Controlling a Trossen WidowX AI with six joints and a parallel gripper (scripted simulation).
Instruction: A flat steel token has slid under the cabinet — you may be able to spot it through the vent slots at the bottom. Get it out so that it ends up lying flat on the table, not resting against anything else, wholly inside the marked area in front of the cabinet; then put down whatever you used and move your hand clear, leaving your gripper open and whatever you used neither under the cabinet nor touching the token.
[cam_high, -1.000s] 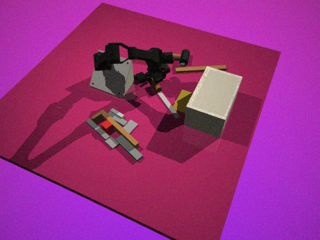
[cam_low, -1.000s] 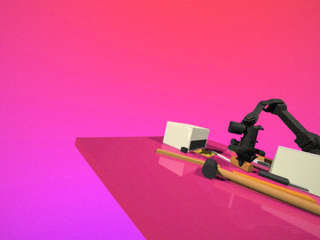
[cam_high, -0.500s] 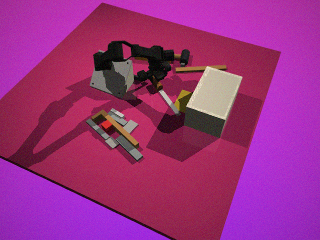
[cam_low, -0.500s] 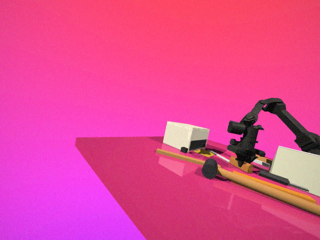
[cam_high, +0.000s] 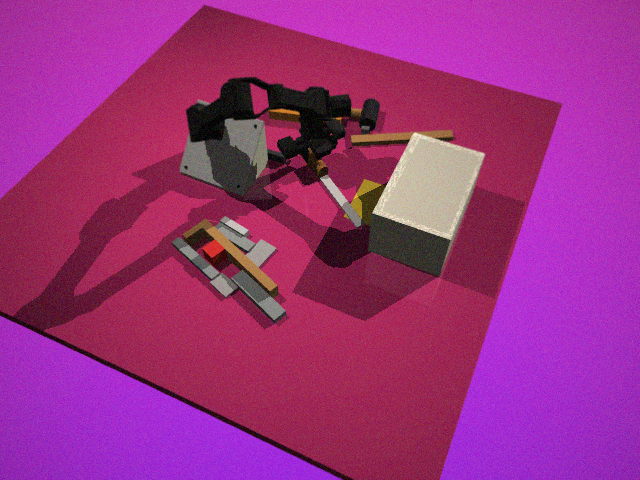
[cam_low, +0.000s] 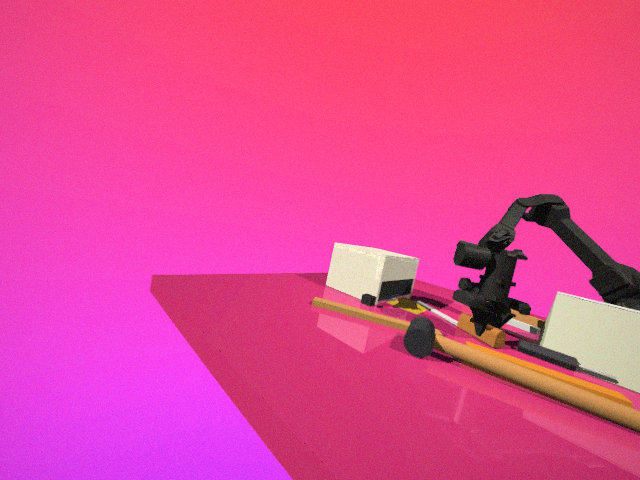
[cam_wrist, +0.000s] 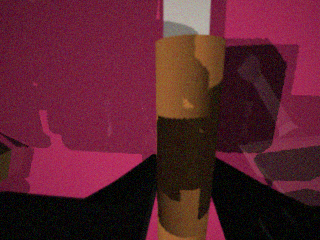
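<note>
My gripper (cam_high: 312, 155) (cam_low: 481, 326) (cam_wrist: 182, 161) is shut on the wooden handle of a tool with a long, flat, pale metal blade (cam_high: 338, 198) (cam_low: 439, 312) (cam_wrist: 187, 12). The handle (cam_high: 321, 167) (cam_low: 497, 336) (cam_wrist: 182, 75) points from the fingers toward the cabinet side. The blade slants low, with its tip at the near corner of the yellow marked area (cam_high: 364, 187) (cam_low: 412, 308), outside the cabinet. The white cabinet (cam_high: 429, 186) (cam_low: 356, 271) stands beside that area, with a dark low front (cam_low: 396, 289). I cannot make out the steel token in any view.
A wooden bar (cam_high: 400, 138) (cam_low: 356, 312) and a black-headed mallet (cam_high: 370, 113) (cam_low: 419, 336) lie behind. A screwdriver (cam_high: 277, 156) (cam_low: 547, 353) lies near the grey slanted block (cam_high: 196, 160) (cam_low: 589, 330). A wooden L-piece (cam_high: 242, 258), a red block (cam_high: 212, 251) and several grey strips lie opposite.
</note>
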